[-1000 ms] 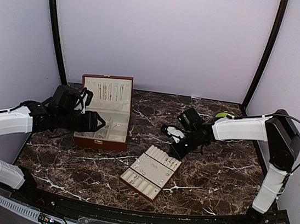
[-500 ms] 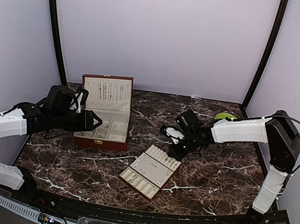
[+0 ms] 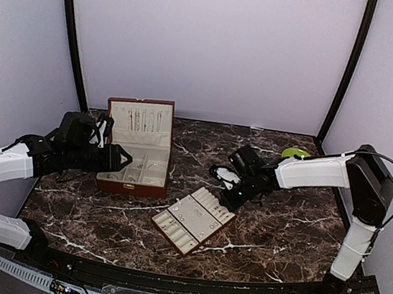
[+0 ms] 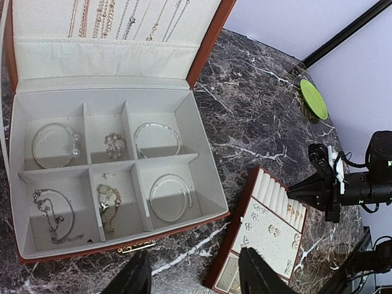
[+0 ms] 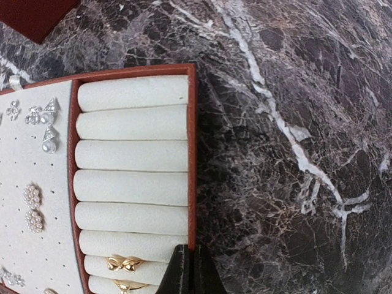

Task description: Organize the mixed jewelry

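At the table's 10 o'clock, the open wooden box point(image 3: 137, 146) is seen with part of the mixed jewelry point(image 4: 114, 145) already sorted. Necklaces point(image 4: 116, 12) are hung in the lid and bracelets point(image 4: 54, 144) are laid singly in the compartments. Toward 6 o'clock of centre, the insert tray point(image 3: 192, 220) is lying askew on the marble. Earrings point(image 5: 43, 125) are set on its perforated pad, and a few gold rings point(image 5: 121, 264) are tucked into the lowest rolls. The rolls above them are unfilled. The left gripper point(image 4: 193, 278) is held over the box's front edge, jaws apart, nothing grasped. The right gripper point(image 5: 187, 269) is clenched tight, its tips set against the tray's rim at the tray's 1 o'clock corner; nothing is seen between them. The sorting is judged far along. The tray's return to the box is probably left, though stray pieces may be too small to be made out.
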Motion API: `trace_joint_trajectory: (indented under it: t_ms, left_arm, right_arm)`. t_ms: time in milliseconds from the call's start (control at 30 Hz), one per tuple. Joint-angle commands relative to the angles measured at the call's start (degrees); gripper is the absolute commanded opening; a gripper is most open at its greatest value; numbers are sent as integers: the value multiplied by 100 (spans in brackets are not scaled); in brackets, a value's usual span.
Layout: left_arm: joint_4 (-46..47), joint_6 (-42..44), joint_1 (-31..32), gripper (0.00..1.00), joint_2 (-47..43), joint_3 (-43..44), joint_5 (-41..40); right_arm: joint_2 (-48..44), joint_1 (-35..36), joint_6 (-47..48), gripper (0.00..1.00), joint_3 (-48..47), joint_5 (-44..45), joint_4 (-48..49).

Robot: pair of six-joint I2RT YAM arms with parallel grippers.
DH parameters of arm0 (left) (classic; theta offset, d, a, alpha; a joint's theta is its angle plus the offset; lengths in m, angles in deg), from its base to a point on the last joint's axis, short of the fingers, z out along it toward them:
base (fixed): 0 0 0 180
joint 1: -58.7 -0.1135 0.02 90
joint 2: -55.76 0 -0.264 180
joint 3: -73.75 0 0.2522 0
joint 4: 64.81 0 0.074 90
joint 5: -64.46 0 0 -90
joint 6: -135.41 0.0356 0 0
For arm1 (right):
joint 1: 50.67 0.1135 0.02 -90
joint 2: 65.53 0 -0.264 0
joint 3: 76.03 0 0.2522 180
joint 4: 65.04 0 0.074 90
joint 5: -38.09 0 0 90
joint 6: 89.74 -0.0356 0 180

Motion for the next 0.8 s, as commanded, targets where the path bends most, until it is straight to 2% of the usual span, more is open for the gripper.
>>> trace_joint_trajectory:
  t_ms: [0,500,767]
  left_arm:
    - [-21,-70,-33,51,-129,-87,-2]
    - [-30,-267,-95,51,-58,-45,-74]
    - [-475,-265,-662,51,249,253,171]
  right_arm:
    - [223,0,-187,0,156,128,-223]
    - [-769,0,-1588,0,587,236,-263]
    - [-1316,-96,-2474,0,845,179,-435]
